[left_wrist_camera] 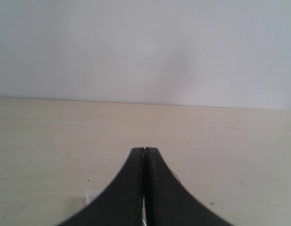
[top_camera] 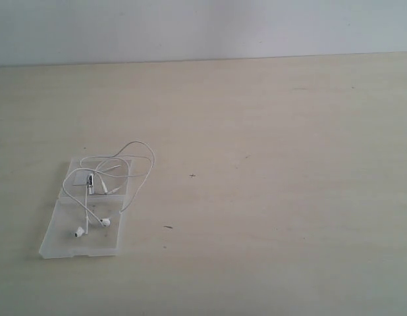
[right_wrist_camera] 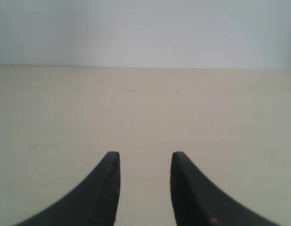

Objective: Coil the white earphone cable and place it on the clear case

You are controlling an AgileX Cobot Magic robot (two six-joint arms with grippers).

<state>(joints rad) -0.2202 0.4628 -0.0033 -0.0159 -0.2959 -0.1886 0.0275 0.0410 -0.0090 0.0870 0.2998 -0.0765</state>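
The white earphone cable [top_camera: 91, 179] lies in loose loops on the clear case [top_camera: 65, 240] at the left of the table, with one loop spilling off the case's far right side. Its two earbuds [top_camera: 105, 222] rest on the near half of the opened case. Neither gripper appears in the exterior view. My left gripper [left_wrist_camera: 144, 150] is shut, black fingertips pressed together, with nothing held. A corner of the case [left_wrist_camera: 89, 197] and a thin arc of cable [left_wrist_camera: 176, 175] peek out beside its fingers. My right gripper [right_wrist_camera: 145, 155] is open over bare tabletop.
The pale wooden table [top_camera: 269, 164] runs back to a plain light wall [top_camera: 203, 26]. Small dark marks [top_camera: 192, 176] dot the tabletop to the right of the case.
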